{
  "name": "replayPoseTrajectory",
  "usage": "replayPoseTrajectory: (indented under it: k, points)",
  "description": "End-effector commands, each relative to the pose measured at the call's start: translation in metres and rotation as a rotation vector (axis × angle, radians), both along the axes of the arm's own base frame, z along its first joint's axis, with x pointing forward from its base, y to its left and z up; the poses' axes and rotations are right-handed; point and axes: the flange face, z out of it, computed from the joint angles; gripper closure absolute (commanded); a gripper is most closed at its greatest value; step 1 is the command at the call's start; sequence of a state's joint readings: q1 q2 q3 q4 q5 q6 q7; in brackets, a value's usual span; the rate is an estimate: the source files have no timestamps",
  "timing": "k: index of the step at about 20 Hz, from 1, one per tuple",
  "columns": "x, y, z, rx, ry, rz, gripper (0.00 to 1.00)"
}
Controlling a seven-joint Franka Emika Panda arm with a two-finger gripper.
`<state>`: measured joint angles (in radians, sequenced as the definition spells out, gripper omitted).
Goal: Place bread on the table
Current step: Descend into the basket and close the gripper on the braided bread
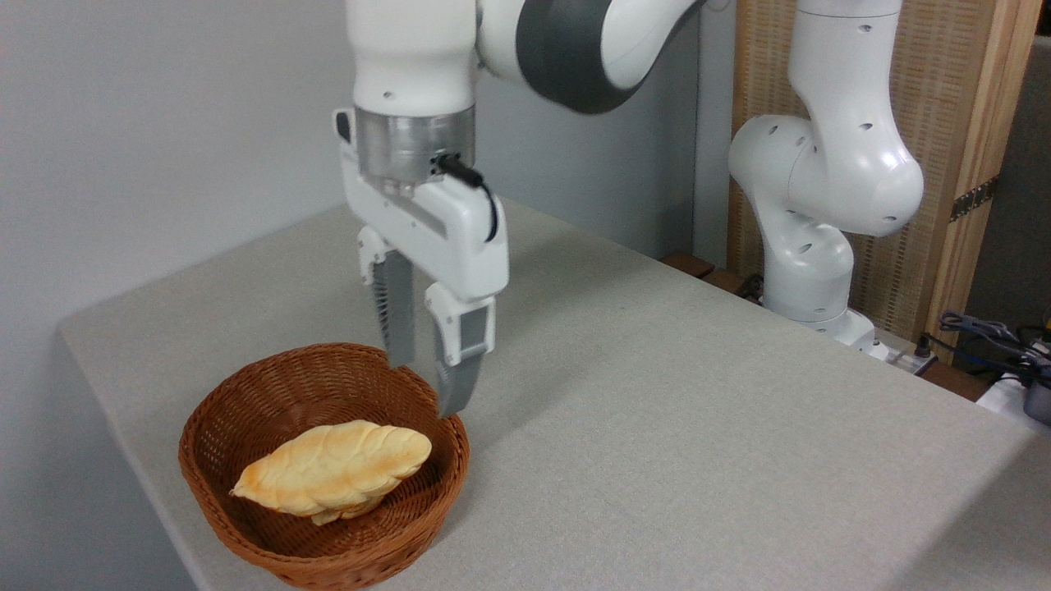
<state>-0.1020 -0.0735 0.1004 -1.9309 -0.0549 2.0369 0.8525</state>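
Observation:
The bread [332, 469], a long golden-yellow loaf with a bumpy surface and browned tips, lies in a brown wicker basket [246, 543] near the table's left edge. Under it a bit of a second, smaller piece peeks out. My gripper [425, 389] hangs just above the basket's back right rim, up and to the right of the loaf. Its two grey fingers [399, 320] point down, stand apart and hold nothing. The table [698, 427] is covered in light grey-beige cloth.
The arm's white base [809, 271] stands at the table's far right edge. Cables and a power strip [985, 336] lie beyond that edge. A grey wall runs behind and to the left. The table's left edge passes close to the basket.

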Motion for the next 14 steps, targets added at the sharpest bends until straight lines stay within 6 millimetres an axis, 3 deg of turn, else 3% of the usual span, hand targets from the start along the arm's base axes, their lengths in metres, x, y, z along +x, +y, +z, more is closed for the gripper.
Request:
replayPoseTrajectory:
  k: [1, 6, 7, 14]
  points:
    - [0.02, -0.011, -0.015, 0.021, -0.049, -0.015, 0.0]
    - [0.04, -0.016, -0.046, 0.046, -0.079, -0.087, 0.0]
    - [0.042, -0.025, -0.054, 0.048, -0.071, -0.115, 0.0]
    - [0.053, -0.035, -0.079, 0.054, -0.076, -0.136, 0.0]
